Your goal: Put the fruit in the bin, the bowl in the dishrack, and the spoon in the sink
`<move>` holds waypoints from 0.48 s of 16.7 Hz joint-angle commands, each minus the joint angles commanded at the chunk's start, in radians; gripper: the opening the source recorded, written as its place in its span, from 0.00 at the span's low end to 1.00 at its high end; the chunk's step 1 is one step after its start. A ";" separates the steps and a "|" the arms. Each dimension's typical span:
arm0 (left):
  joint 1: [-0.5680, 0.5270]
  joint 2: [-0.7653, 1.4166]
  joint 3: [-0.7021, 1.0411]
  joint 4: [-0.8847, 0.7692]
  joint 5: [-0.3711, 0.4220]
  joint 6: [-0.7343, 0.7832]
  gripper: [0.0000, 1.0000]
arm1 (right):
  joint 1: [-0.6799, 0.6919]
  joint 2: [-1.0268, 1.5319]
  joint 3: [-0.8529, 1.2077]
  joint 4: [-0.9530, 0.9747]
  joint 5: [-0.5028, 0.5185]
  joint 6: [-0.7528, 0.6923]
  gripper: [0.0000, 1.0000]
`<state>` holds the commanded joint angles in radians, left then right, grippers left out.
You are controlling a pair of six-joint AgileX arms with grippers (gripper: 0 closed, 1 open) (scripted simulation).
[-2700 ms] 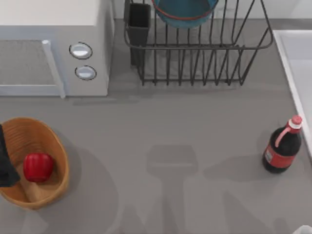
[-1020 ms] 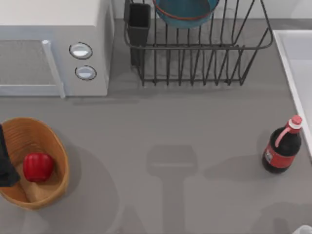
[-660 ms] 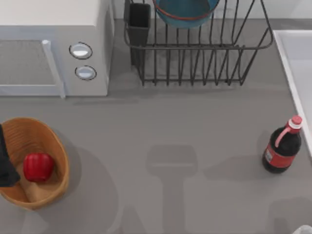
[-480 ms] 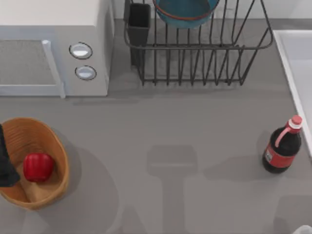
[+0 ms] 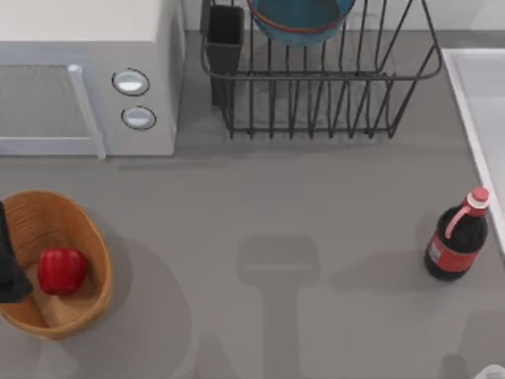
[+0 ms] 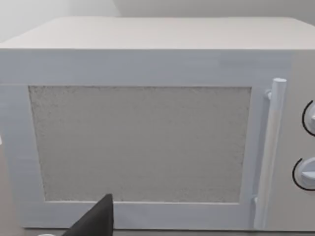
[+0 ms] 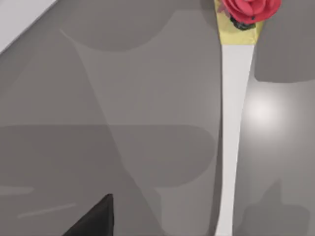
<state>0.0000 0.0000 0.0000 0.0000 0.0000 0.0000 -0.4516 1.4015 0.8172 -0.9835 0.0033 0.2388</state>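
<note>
The spoon (image 7: 235, 123) looks light, rigid and slippery; its thin white handle suits pinching. Whether either gripper is apart or together, I cannot tell.

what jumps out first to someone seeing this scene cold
The red fruit glows inside the orange-tan bin at the table's left edge. The blue bowl sits in the dark dishrack at the back, and a red-labelled dark bottle stands at the right beside the sink.
</note>
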 joint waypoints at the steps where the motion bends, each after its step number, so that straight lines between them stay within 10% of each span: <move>1: 0.000 0.000 0.000 0.000 0.000 0.000 1.00 | 0.000 0.021 -0.023 0.044 0.000 0.001 1.00; 8: 0.000 0.000 0.000 0.000 0.000 0.000 1.00 | 0.000 0.182 -0.199 0.386 0.000 0.004 1.00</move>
<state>0.0000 0.0000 0.0000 0.0000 0.0000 0.0000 -0.4518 1.5836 0.6186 -0.5977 0.0031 0.2428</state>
